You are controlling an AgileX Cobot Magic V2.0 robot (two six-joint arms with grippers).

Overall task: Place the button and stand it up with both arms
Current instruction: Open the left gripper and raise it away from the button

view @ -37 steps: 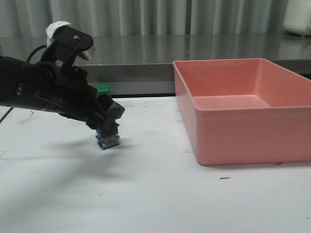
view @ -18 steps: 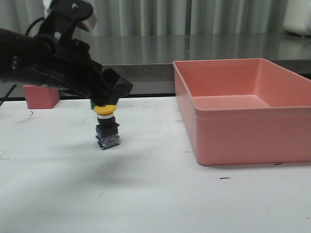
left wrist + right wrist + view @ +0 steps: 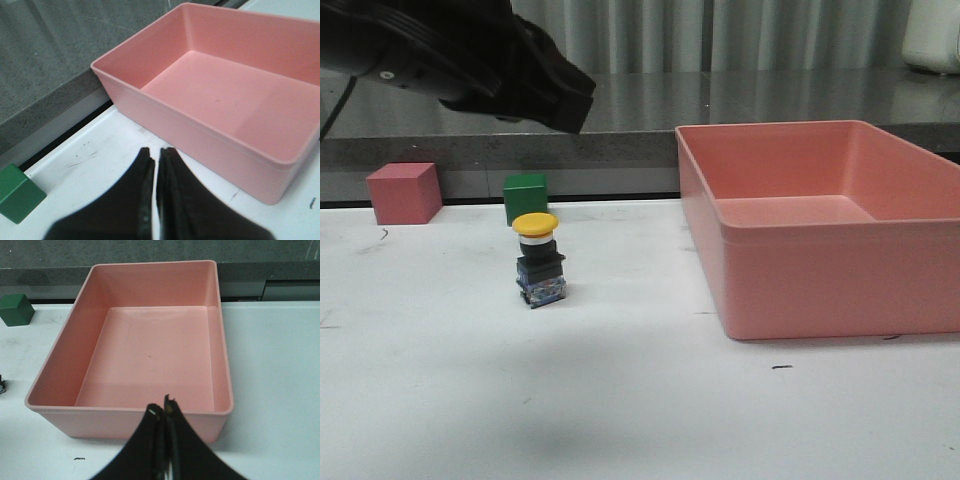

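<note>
The button [image 3: 539, 259] stands upright on the white table, yellow cap on top, black body and bluish base below, free of any gripper. My left arm is raised at the upper left of the front view, its gripper [image 3: 565, 100] well above the button. In the left wrist view the left gripper [image 3: 156, 152] is shut and empty, with only a thin slit between the fingers. The right gripper [image 3: 161, 407] is shut and empty, above the near wall of the pink bin [image 3: 130, 415]. The right arm is out of the front view.
A large pink bin [image 3: 820, 290] stands on the right of the table, also in the left wrist view [image 3: 200, 145]. A green cube [image 3: 525, 198] [image 3: 17, 194] [image 3: 16, 309] and a pink cube [image 3: 404, 192] sit at the back left, behind the button.
My left gripper has let go of the button's cap and risen up and back. The button stays standing. The pink and green cubes have come into sight.
</note>
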